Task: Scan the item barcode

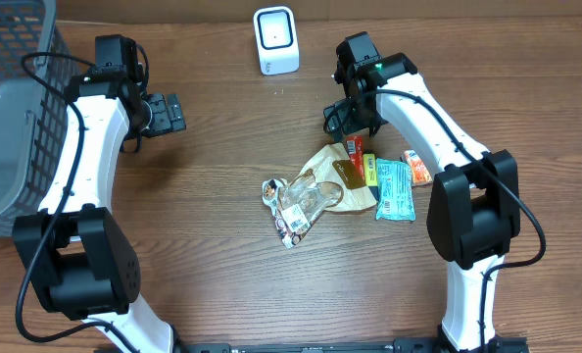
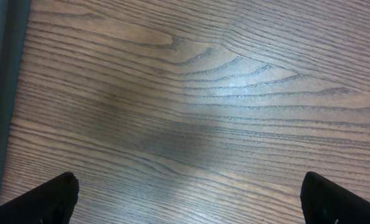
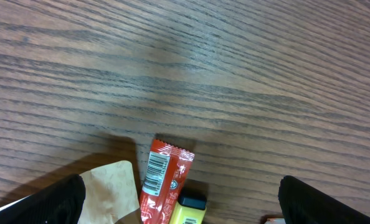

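both gape empty: left end effector (image 1: 169,112) is well off, right end effector (image 3: 185,202) hangs nearly over the red packet (image 3: 162,182), its length crossing the closing line.

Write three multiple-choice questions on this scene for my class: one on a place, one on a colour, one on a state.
1. Where does the white scanner stand?
A. far side, middle
B. near side, left
C. near side, right

2. What colour is the packet whose barcode shows in the right wrist view?
A. green
B. red
C. blue

3. How do the left gripper and right gripper stand?
A. both shut
B. both open, empty
C. one shut on a packet

Answers:
1 A: the overhead view shows it at the top, in the middle.
2 B: the wrapper around the barcode is red.
3 B: the fingers stand wide apart in both wrist views, gripping nothing.
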Controlling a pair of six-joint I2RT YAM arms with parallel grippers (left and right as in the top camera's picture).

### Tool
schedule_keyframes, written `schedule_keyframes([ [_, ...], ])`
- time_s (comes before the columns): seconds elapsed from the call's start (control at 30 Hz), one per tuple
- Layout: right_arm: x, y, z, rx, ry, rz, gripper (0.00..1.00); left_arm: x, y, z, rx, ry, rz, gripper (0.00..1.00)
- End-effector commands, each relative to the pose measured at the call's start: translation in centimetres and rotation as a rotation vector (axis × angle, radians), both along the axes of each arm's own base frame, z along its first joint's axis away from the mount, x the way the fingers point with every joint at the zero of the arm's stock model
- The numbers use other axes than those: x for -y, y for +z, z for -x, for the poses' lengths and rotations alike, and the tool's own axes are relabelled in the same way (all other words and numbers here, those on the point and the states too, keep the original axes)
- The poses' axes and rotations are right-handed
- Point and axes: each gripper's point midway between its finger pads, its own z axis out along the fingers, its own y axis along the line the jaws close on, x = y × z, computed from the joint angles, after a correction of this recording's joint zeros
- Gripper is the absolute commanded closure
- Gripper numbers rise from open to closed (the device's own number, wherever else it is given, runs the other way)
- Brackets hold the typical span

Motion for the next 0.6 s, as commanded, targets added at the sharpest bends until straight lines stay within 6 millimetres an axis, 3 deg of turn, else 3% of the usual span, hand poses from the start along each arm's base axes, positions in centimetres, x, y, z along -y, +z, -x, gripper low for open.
schedule_keyframes([
  [0.0, -1.6, 1.1, 0.4, 0.026, 0.025, -0.010, 0.00, 0.0, 0.1, -0.5, 0.006, -0.018, -0.012, 0.00],
  [0.13, -3.5, 3.8, 1.0, 0.082, 0.066, -0.033, 0.00, 0.0, 0.1, -0.5, 0.006, -0.018, -0.011, 0.00],
  [0.33, -5.6, 11.8, 2.5, 0.239, 0.120, -0.107, 0.00, 0.0, 0.1, -0.5, 0.006, -0.018, -0.011, 0.00],
  [0.57, -4.6, 21.0, 4.9, 0.431, 0.122, -0.193, 0.00, 0.0, 0.1, -0.5, 0.006, -0.018, -0.011, 0.00],
])
